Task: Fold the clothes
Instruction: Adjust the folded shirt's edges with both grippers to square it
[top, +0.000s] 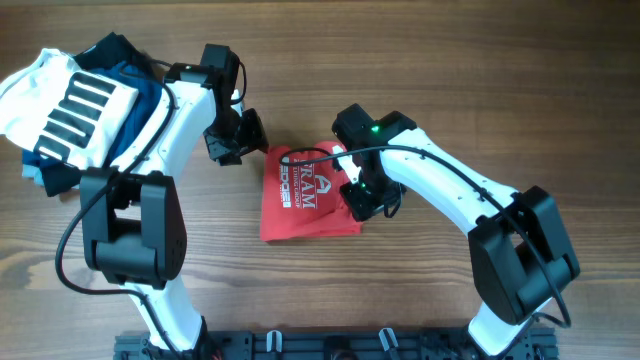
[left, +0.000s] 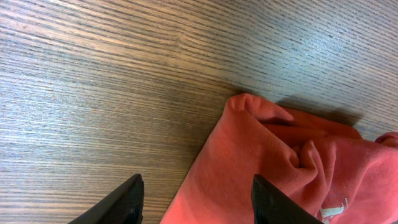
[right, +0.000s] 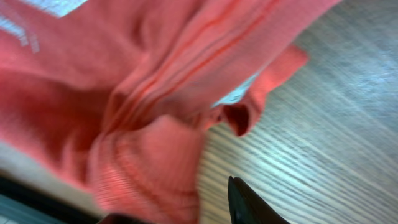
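Nearest the robot's base, the right pincer sits at the 3 o'clock edge of the shirt, so the cloth lies toward 9 o'clock from it. Its wrist view shows thick red cloth bunched beside the one finger in sight. The other is hidden, so I cannot tell whether it is clamped on the cloth. The shirt is a folded packet at mid-bench, a little longer along the 12-to-6 line than across, lettering up. Farther off, the left pincer hangs just beyond the packet's 11 o'clock corner, jaws apart and gripping nothing. From it the shirt lies toward 4 o'clock, its rumpled edge running in between the fingers. I judge the right arm nearer for the next fold, carrying the 3 o'clock edge toward 9. Farthest, at 10 o'clock, a striped pile lies well apart.
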